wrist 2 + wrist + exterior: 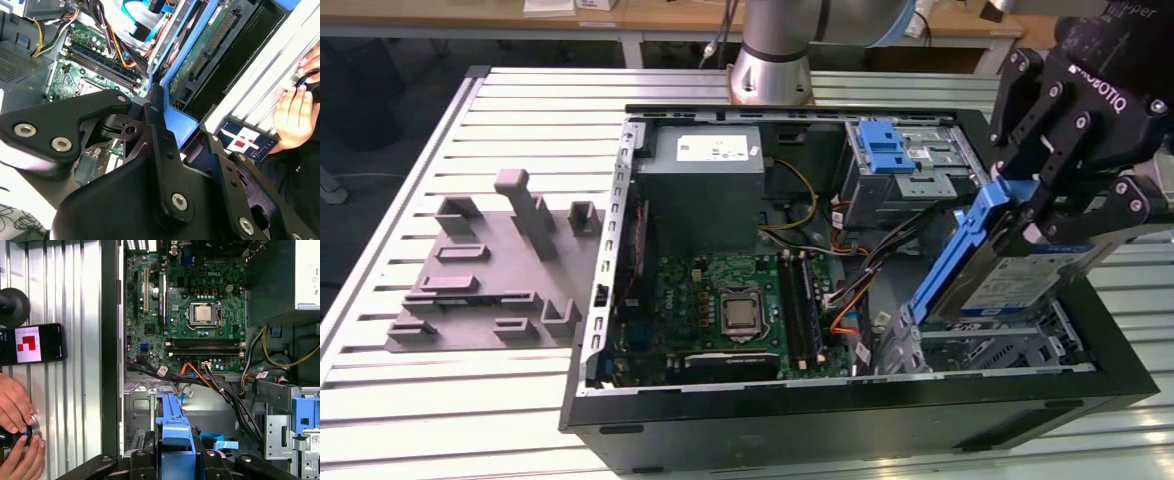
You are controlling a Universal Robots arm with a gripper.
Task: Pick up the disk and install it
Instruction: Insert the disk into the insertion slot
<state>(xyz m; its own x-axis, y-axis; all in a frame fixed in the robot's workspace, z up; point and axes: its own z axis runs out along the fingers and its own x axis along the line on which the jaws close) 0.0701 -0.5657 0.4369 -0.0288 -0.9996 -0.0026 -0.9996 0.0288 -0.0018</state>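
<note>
Clamped on disk (pixel 1007 285) w/ gripper (pixel 1041 225) fingers closed on its blue edge, held tilted on edge, low end at bay (pixel 987 345) in PC case (pixel 854 420) corner, near edge at exterior view's right. Inside case: mobo (pixel 734 305) mid-floor, grey metal box (pixel 707 190) at far edge, silver cage (pixel 901 165) w/ blue latch beyond disk. Out on slatted table (pixel 454 420): grey fixture (pixel 494 270) toward exterior view's left edge; in first wrist view, person's hands (pixel 15 405) and phone (pixel 32 344) near case wall.

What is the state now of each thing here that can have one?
gripper, shut on the disk
disk, held tilted on edge, over the case
case, open, side panel off
processor, bare, no cooler
phone, screen lit
</note>
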